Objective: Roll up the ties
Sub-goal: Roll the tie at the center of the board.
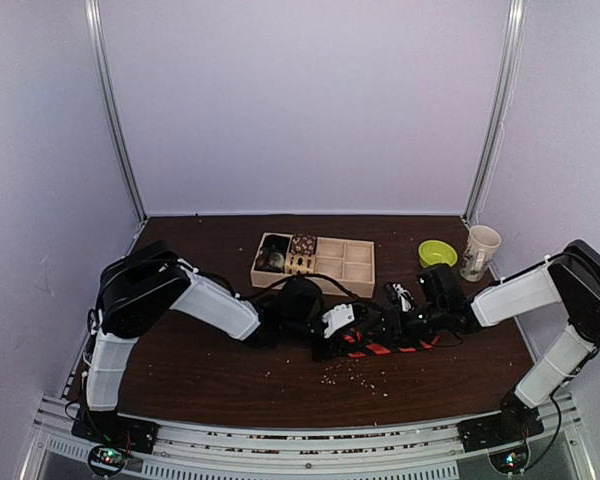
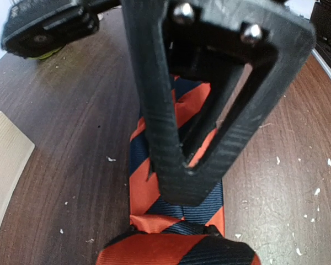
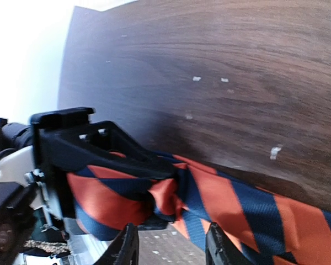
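The tie (image 1: 380,348), striped orange-red and dark blue-black, lies flat on the brown table between the two arms. Its left end is wound into a short roll (image 2: 176,248). My left gripper (image 1: 332,335) is shut on that roll; in the right wrist view the fabric wraps around its black fingers (image 3: 88,146). The flat length of the tie (image 3: 254,204) runs off to the right. My right gripper (image 3: 171,245) stands open, its fingertips (image 3: 126,245) apart just beside the roll and holding nothing. One of its black fingers (image 2: 154,110) hangs over the tie (image 2: 146,193) in the left wrist view.
A wooden tray (image 1: 345,262) with several compartments sits behind the tie, small fabric rolls (image 1: 288,255) in its left cells. A green bowl (image 1: 437,252) and a mug stand at the back right. Pale crumbs (image 1: 360,375) dot the table.
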You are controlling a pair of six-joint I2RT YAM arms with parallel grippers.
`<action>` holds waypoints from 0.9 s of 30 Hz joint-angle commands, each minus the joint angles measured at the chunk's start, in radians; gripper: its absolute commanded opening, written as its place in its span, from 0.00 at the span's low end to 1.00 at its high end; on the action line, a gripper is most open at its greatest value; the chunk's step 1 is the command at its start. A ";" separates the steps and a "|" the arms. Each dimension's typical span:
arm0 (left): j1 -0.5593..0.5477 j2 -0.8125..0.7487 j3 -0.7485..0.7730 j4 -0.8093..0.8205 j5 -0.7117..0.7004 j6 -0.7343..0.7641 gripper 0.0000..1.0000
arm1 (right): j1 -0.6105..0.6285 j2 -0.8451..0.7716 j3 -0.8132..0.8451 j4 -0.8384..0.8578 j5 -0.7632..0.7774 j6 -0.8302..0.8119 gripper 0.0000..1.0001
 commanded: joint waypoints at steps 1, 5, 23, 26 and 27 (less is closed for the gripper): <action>0.003 0.020 0.002 -0.266 -0.024 0.068 0.27 | 0.010 -0.027 -0.023 0.152 -0.073 0.137 0.44; 0.003 0.027 0.013 -0.278 -0.021 0.071 0.28 | 0.047 -0.024 0.010 0.153 -0.054 0.153 0.48; 0.011 0.021 0.007 -0.267 -0.026 0.058 0.37 | 0.074 0.099 0.034 0.054 0.030 0.074 0.00; 0.022 -0.003 -0.014 -0.220 -0.020 0.033 0.49 | 0.058 0.113 -0.005 0.043 0.048 0.053 0.00; 0.025 -0.016 -0.026 -0.195 -0.011 0.025 0.53 | 0.049 0.118 -0.019 0.044 0.051 0.046 0.00</action>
